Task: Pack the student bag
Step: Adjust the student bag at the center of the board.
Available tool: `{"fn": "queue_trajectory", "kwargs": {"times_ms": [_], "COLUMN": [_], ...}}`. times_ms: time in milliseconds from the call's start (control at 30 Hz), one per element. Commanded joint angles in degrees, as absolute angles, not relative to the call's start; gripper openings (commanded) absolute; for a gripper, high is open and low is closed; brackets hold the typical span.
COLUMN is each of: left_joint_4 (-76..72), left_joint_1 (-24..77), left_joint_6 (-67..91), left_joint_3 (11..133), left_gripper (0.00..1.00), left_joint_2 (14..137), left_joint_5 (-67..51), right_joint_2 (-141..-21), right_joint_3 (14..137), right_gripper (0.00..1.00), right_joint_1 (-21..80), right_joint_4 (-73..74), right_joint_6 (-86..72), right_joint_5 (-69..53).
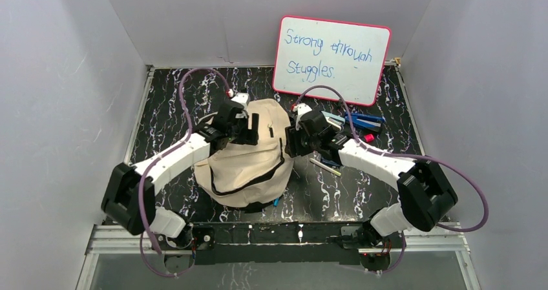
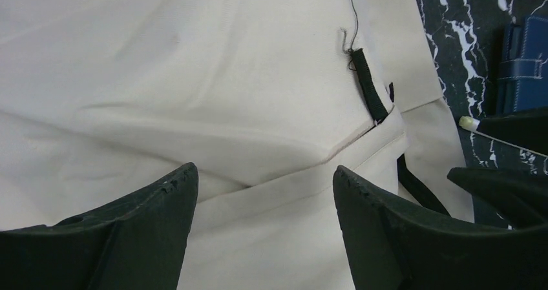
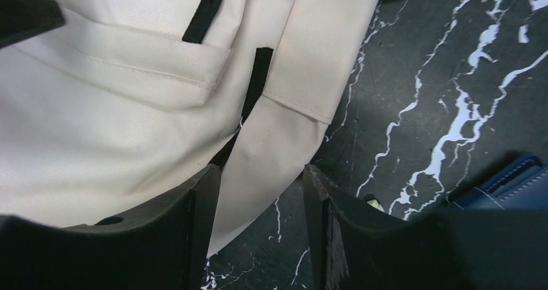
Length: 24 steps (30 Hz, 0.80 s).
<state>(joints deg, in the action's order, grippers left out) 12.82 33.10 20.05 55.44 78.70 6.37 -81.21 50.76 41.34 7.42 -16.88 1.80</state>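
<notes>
The student bag (image 1: 249, 157), a soft cream canvas backpack with dark trim, lies in the middle of the black marbled table. My left gripper (image 1: 251, 130) hovers over the bag's upper part. In the left wrist view it (image 2: 265, 180) stands open with only cream canvas (image 2: 194, 77) below it, and a dark strap tab (image 2: 370, 86) lies ahead. My right gripper (image 1: 291, 140) is at the bag's right edge. In the right wrist view it (image 3: 262, 177) is open, and a corner of the canvas flap (image 3: 284, 109) reaches loosely between the jaws without being clamped.
A whiteboard (image 1: 333, 57) with writing leans on the back wall. Right of the bag lie a blue case (image 1: 362, 119), a red item (image 1: 369, 137) and a pen (image 1: 325, 167). The blue case (image 2: 523, 64) also shows in the left wrist view. White walls close in both sides.
</notes>
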Motion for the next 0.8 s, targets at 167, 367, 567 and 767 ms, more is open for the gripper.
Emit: {"fn": "queue_trajectory", "kwargs": {"times_ms": [167, 367, 567, 767], "left_joint_4": [13.42, 14.31, 14.01, 13.64], "left_joint_1": [35.42, 34.38, 29.39, 29.27], "left_joint_6": [20.03, 19.37, 17.73, 15.22], "left_joint_3": [58.53, 59.13, 60.82, 60.73], "left_gripper": [0.74, 0.75, 0.75, 0.74], "left_joint_2": [88.09, 90.37, 90.38, 89.17], "left_joint_5": [13.96, 17.12, 14.33, 9.78], "right_joint_2": [-85.63, -86.62, -89.41, -79.92], "right_joint_3": [47.00, 43.87, 45.59, 42.64], "right_gripper": [0.39, 0.32, 0.33, 0.54], "right_joint_1": [41.20, 48.65, 57.79, 58.33], "right_joint_4": [2.48, -5.08, -10.94, -8.47], "right_joint_6": [-20.44, -24.59, -28.19, -26.64], "right_joint_5": [-10.00, -14.93, -14.48, 4.39]}}
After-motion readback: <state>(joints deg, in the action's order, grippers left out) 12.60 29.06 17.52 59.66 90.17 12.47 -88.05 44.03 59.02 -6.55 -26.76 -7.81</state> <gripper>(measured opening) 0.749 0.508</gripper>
